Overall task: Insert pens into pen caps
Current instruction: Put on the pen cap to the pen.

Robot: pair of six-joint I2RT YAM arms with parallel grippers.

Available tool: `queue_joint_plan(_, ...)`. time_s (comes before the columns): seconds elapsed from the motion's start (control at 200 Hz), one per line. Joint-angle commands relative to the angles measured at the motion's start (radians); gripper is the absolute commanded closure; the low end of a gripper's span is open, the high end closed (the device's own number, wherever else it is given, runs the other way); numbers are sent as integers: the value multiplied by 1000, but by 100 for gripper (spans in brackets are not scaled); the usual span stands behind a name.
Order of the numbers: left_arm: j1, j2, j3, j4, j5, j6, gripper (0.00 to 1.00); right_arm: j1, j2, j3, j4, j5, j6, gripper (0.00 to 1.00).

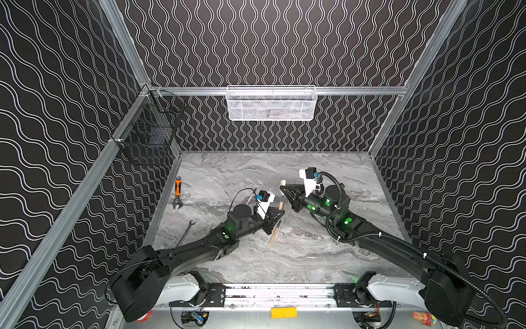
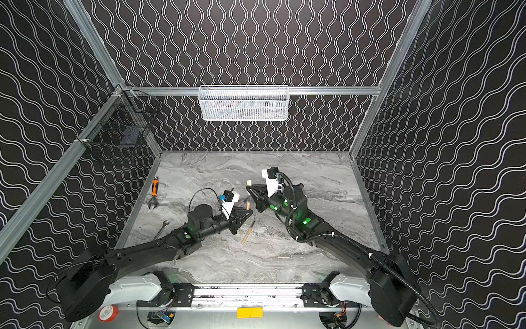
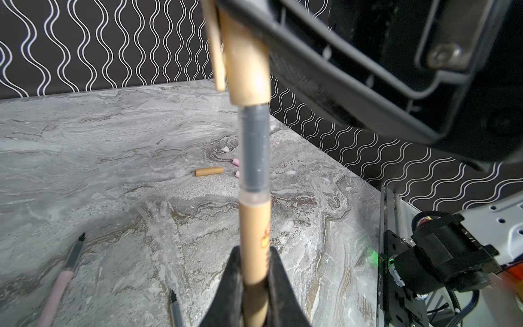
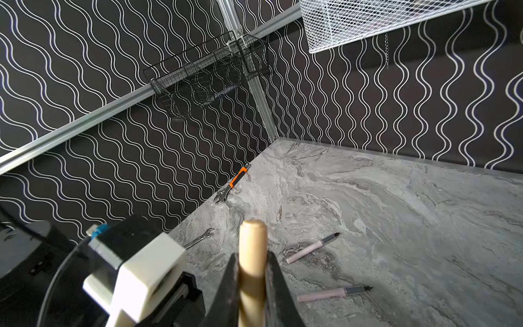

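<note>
- Tan pen (image 3: 254,243): clamped in the left pincer (image 3: 254,256), held above the worktop (image 3: 113,141). Its tip end sits inside the tan cap (image 3: 249,70), with the grey section exposed between barrel and cap.
- Tan cap: right pincer (image 4: 252,254) clenched on it.
- Second tan pen (image 1: 273,236): flat on the worktop near the left pincer.
- Two pink pens (image 4: 311,249): uncapped, lying on the worktop near each other.
- Spare tan cap (image 3: 209,171) and pink caps (image 3: 236,162): on the worktop, the pink ones partly hidden behind the held pen.
</note>
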Motion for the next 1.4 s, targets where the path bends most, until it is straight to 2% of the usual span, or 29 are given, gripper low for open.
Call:
queue_joint_plan(0.0,1,-1,10,48,-11,-7,93,2,-7,-5,33,0,14,86)
queue_joint_plan(0.596,1,13,11,101,0,-41,93,5,15,-35,119,-33,75,86)
queue_joint_plan(1.111,1,-9,-9,125,6,-48,94,6,11,-35,95,5,44,85)
queue_joint_plan(1.396,1,-17,-6,114,-12,-43,94,7,23,-27,102,-43,66,84)
